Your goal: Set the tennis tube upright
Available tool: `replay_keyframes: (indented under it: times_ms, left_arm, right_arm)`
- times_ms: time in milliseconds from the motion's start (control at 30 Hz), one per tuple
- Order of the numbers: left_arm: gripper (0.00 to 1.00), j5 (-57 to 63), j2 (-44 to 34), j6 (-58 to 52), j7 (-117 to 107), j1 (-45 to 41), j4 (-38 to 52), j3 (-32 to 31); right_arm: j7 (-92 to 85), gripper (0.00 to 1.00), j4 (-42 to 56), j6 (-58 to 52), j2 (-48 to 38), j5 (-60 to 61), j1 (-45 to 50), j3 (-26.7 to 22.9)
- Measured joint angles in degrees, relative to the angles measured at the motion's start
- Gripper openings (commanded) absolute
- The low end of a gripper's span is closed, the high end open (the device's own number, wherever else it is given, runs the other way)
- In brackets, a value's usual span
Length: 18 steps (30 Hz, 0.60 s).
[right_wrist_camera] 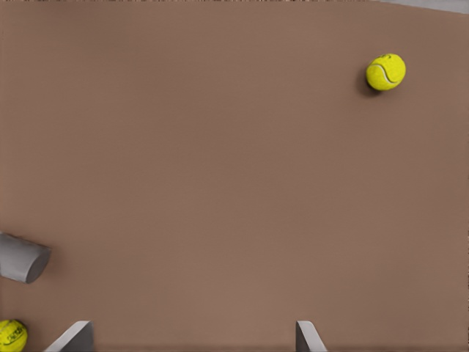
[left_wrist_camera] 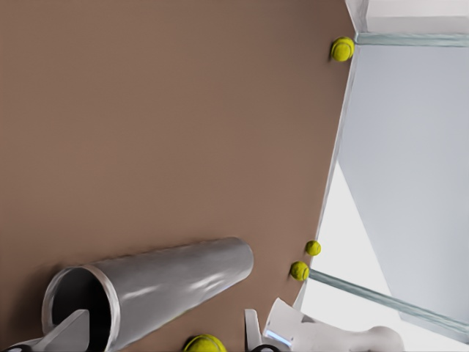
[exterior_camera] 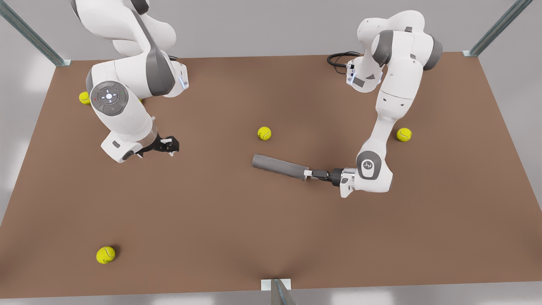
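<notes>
Here the tennis tube [exterior_camera: 279, 166] lies flat on its side on the brown surface [exterior_camera: 211, 220], near the middle and well away from every edge. Its open end points toward the edge on the front view's right. The left gripper [exterior_camera: 314, 173] is low at that open end. In the left wrist view its jaws are spread, with one finger [left_wrist_camera: 69, 330] in front of the tube's [left_wrist_camera: 168, 282] mouth and the other out beside the tube wall, so nothing is clamped. The right gripper [exterior_camera: 170, 146] hangs over bare surface toward the edge on the front view's left, well apart from the tube, its jaws released and wide in the right wrist view [right_wrist_camera: 190, 337]. Five tennis balls rest on the surface: one [exterior_camera: 264, 133] near the tube's closed end, one [exterior_camera: 404, 134] beyond the left arm, two toward the far left corner, and one [exterior_camera: 105, 255] near the near left corner
</notes>
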Motion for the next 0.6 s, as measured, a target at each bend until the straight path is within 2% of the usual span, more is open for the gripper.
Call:
replay_keyframes:
  times_ms: [600]
  left_arm:
    - [1.0,-0.1,1.1,-0.8,1.8,-2.3,-2.4,-0.5]
  right_arm:
    - [0.1,1.0,0.1,0.2,1.6,0.2,-1.8,0.0]
